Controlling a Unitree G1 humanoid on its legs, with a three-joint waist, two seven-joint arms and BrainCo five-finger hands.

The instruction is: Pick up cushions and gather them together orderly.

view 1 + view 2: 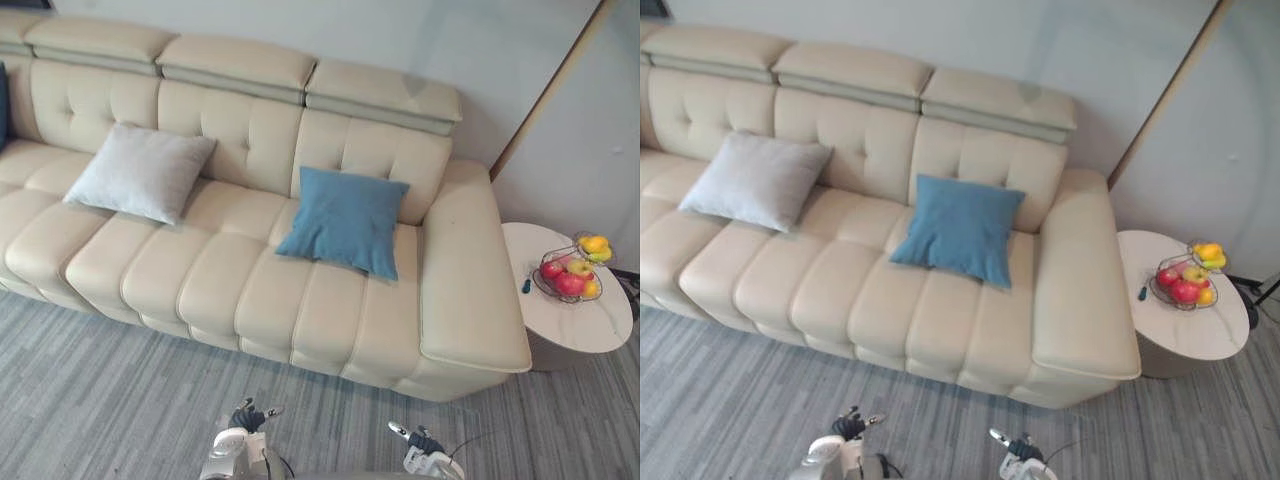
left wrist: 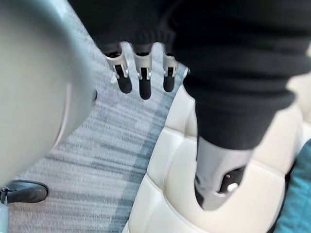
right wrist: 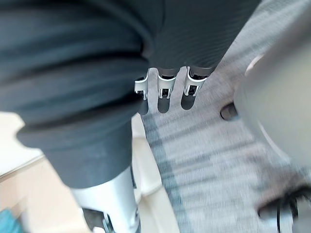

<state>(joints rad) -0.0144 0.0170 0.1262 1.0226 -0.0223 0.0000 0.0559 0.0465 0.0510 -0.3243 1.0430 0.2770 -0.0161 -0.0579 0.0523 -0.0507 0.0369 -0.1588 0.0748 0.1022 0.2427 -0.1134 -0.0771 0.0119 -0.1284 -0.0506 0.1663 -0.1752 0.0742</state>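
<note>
Left eye view gives me the cream sofa (image 1: 200, 270) across the upper and middle of the frame. Three cushions lie on it, well apart. The grey cushion (image 1: 140, 172) leans against the backrest at upper left. The blue cushion (image 1: 345, 220) leans at centre, near the sofa's arm on the right. My left hand (image 1: 247, 415) and right hand (image 1: 415, 437) sit at the bottom edge, left and right of centre, over the grey striped floor (image 1: 100, 400). Both are short of the sofa front and far from any cushion. On the left wrist view the fingers (image 2: 140, 77) hang straight and loose with nothing in them, the seat edge just past them. The right wrist view shows the same: fingers (image 3: 164, 90) straight, empty, above the floor. At the right edge a round side table (image 1: 590, 320) carries a wire fruit basket (image 1: 570, 275).
</note>
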